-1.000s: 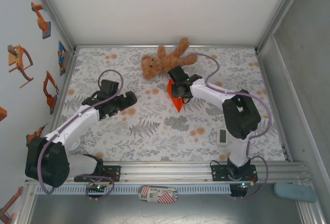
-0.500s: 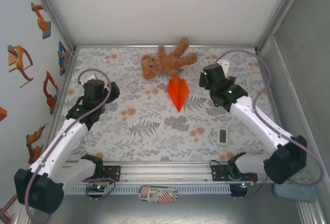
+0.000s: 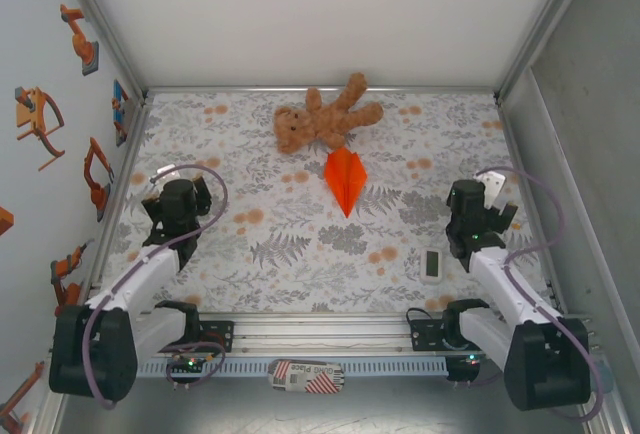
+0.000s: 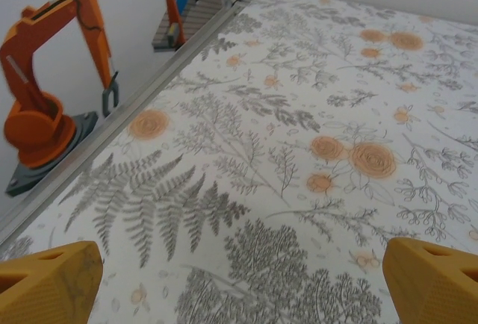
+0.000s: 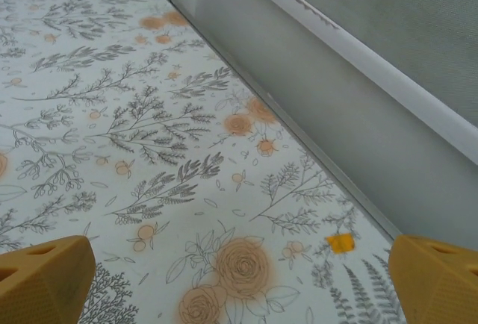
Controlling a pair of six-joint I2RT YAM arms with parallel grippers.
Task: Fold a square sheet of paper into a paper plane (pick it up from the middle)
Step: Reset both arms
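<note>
Lying beside teddy bear (image 3: 320, 119), paper plane (image 3: 346, 179); left pincer (image 4: 239, 287), right pincer (image 5: 239, 279) agape.

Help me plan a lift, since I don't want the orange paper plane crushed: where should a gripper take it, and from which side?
Probably mid-body on the paper plane, along its centre crease, coming straight down with jaws across its narrow width. It lies flat, nose toward the near edge, and its wide tail sits close to the teddy bear, so that end is crowded.
</note>
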